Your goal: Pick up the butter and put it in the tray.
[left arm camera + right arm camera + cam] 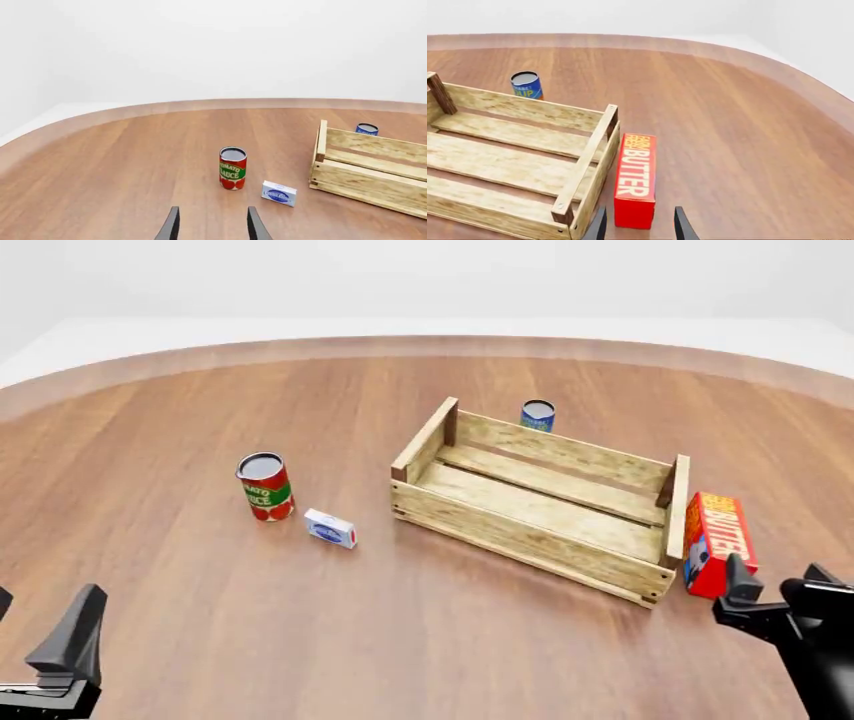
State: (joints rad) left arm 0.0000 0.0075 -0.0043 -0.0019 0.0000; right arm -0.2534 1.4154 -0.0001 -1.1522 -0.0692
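The butter (717, 540) is a red-orange carton with white "BUTTER" letters. It rests on the table just outside the right end of the tray (527, 530), a slatted wooden crate that holds nothing. My right gripper (779, 582) is open right in front of the butter. In the right wrist view the butter (635, 177) runs along the tray's end wall (587, 160), and its near end sits between the spread fingertips of the right gripper (639, 225) without being gripped. My left gripper (40, 618) is open and empty at the table's near left, far from the butter.
A tomato sauce can (266, 486) and a small white-blue box (330, 528) stand left of the tray; both show in the left wrist view, the can (233, 167) and the box (279, 193). A blue can (538, 415) stands behind the tray.
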